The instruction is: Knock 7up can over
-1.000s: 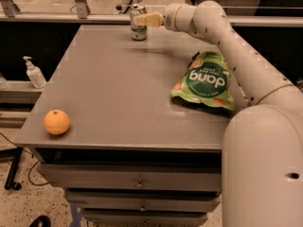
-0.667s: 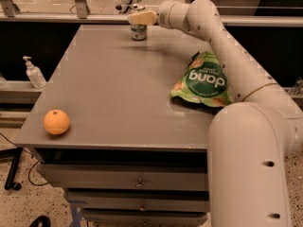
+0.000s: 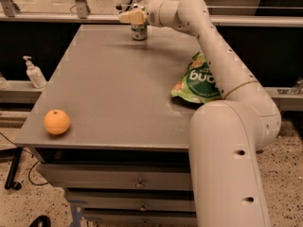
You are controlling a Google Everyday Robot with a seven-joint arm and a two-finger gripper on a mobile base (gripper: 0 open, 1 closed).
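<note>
The 7up can (image 3: pixel 139 32) stands upright near the far edge of the grey table (image 3: pixel 109 89), its green and silver lower part showing. My gripper (image 3: pixel 129 17) is at the can's top, reaching in from the right and covering its upper part. The white arm stretches from the lower right across the table to the can.
A green snack bag (image 3: pixel 199 82) lies at the table's right side, partly behind my arm. An orange (image 3: pixel 57 122) sits near the front left corner. A soap dispenser (image 3: pixel 34 73) stands on a ledge left of the table. Drawers are below the tabletop.
My gripper has moved left across the top of the can. The can still stands upright in the same place.
</note>
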